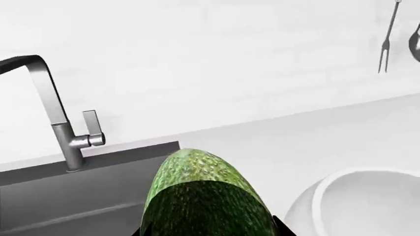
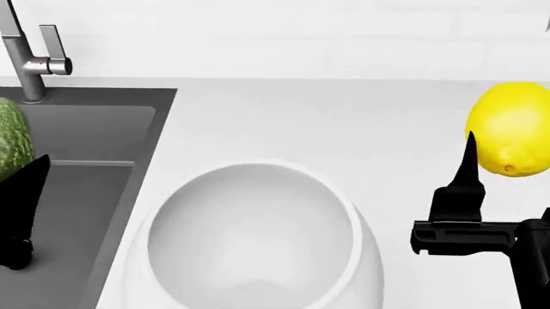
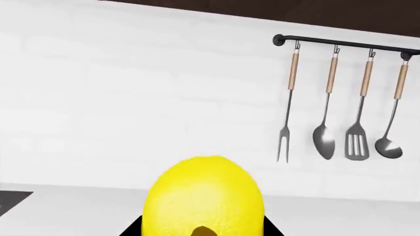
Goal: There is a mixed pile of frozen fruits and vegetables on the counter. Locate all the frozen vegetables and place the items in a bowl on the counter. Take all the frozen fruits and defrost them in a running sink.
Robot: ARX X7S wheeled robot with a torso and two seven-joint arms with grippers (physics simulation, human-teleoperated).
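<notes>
My left gripper (image 2: 13, 164) is shut on the dark green bumpy avocado (image 2: 12, 138), held over the dark grey sink (image 2: 86, 135) at the far left. In the left wrist view the avocado (image 1: 196, 191) fills the space between the black jaws. My right gripper (image 2: 511, 168) is shut on the yellow lemon (image 2: 511, 125), held above the white counter (image 2: 326, 122) at the right; the lemon also shows in the right wrist view (image 3: 203, 196). The large white bowl (image 2: 361, 257) stands between the arms, right of the sink. The grape bunch and the small red fruit are out of view.
The brushed-steel tap (image 2: 26, 58) stands at the sink's back edge, shown also in the left wrist view (image 1: 59, 113). A rail with several hanging utensils (image 3: 341, 123) is on the white wall behind the counter.
</notes>
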